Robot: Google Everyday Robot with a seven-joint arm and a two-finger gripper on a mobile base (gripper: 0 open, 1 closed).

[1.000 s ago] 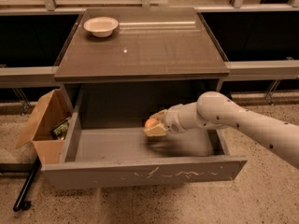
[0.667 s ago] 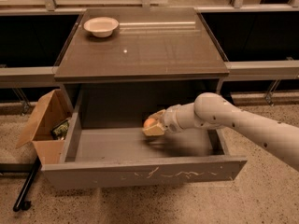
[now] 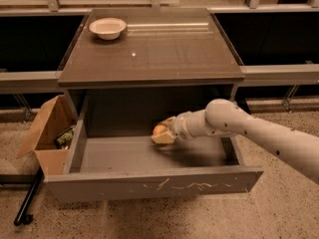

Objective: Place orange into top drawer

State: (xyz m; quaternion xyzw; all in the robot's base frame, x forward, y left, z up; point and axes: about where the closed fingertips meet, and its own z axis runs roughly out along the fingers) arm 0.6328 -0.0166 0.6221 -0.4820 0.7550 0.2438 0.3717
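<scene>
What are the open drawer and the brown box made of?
The top drawer looks like matte grey painted metal or laminate; its front shows pale scratches. The box looks like brown cardboard, flaps open. The gripper is releasing the orange inside the drawer.

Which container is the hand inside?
The open grey top drawer; the hand is releasing the orange there. The white bowl sits on the cabinet top, the cardboard box on the floor.

My gripper (image 3: 162, 132) inside open top drawer (image 3: 149, 182), releasing orange (image 3: 159, 129), above drawer floor, near middle.
</scene>
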